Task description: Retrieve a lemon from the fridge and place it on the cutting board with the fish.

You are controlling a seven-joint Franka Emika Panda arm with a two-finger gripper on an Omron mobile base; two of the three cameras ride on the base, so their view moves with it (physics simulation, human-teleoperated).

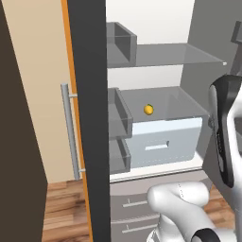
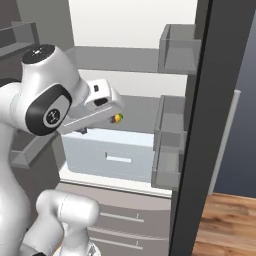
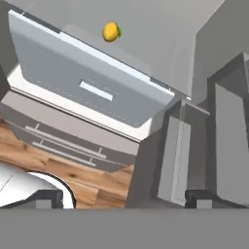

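The small round yellow-orange lemon (image 1: pixel 148 109) sits alone on the clear glass shelf (image 1: pixel 189 101) inside the open grey fridge (image 1: pixel 87 118), toward the middle of the shelf and set back from its front edge, directly above the pale drawer (image 1: pixel 165 142) with the slot handle.

The two-finger gripper (image 3: pixel 125 198) is poised outside the shelf's front edge with its dark tips standing wide apart and nothing between them. In the hand view the lemon lies far up the frame and a little to the left of the gap between the tips, so it is well ahead of the hand and off the line of approach.

In the right base view the lemon peeks out just past the hand. Being round, the fruit offers no preferred axis; the reach probably needs to go forward over the shelf edge and be re-centred on the fruit.
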